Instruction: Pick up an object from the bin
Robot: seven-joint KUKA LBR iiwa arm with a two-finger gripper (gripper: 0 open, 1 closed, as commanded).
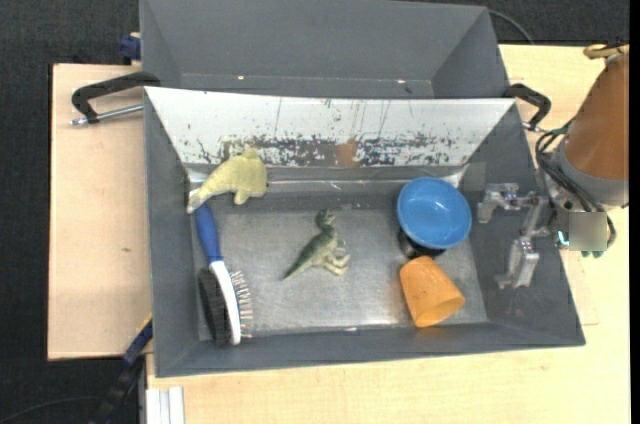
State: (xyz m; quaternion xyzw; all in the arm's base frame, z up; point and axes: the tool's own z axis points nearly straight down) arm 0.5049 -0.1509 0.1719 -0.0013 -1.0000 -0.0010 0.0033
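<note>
The hand [515, 237] hangs over the sloping right wall of the grey bin [330, 37], nothing visibly in it, and whether it is wide or narrow cannot be told. Nearest to it lie a blue bowl [434, 212] and, just below, an orange cup [430, 292] on its side. Farther left lie a green toy dinosaur [318, 252] mid-floor, a blue-handled brush [222, 297] and a pale yellow soft toy [235, 179].

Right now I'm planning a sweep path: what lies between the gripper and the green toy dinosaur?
In the camera view, the blue bowl and the orange cup, close together, lie between gripper and dinosaur.
</note>
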